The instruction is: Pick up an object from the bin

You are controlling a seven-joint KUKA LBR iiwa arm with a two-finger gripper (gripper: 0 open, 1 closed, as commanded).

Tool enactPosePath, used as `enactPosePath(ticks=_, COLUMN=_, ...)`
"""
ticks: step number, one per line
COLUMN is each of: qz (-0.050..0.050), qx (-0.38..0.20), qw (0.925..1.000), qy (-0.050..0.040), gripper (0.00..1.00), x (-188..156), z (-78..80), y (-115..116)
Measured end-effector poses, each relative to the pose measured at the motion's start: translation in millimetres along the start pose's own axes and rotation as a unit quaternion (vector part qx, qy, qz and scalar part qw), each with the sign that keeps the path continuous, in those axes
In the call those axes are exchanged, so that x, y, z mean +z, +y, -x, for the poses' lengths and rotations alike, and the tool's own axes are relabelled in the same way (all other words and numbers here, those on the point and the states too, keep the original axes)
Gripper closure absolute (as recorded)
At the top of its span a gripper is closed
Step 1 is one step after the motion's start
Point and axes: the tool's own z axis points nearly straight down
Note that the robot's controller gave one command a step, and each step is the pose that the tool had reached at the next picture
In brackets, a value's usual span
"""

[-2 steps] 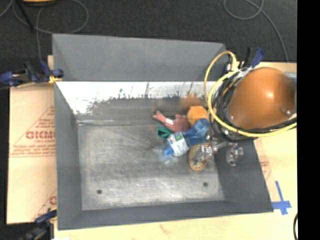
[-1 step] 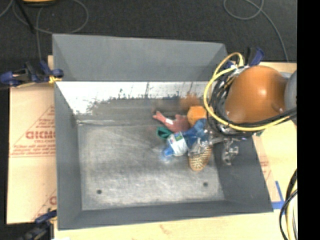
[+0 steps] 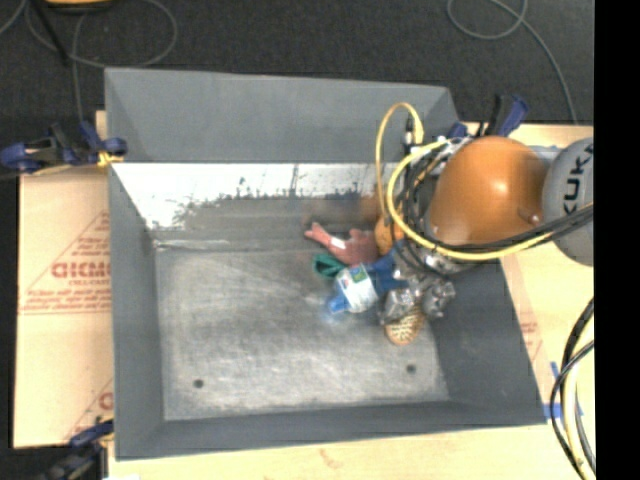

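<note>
One arm (image 3: 485, 193) leans in from the right, claw (image 3: 420, 296) low over a small heap (image 3: 352, 290), open or closed unclear. Bare bin (image 3: 240, 328) floor lies leftward.

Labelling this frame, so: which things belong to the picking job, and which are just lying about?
Job: the tool, low at the heap's right end; the tan speckled lump right by it; the grey bin.
Lying about: pink piece, green piece, white-and-blue piece, all to its left in the view.
</note>
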Motion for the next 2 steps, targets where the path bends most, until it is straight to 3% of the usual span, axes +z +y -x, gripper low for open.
enactPosePath(ticks=1, qz=0.0, qx=0.0, qw=1.0, qy=0.0, gripper=1.0, x=0.0, z=0.0, y=-0.1)
enactPosePath(ticks=2, qz=0.023, qx=0.008, qw=0.9997, qy=-0.0087, gripper=1.0, x=4.2, z=-10.9, y=-21.2)
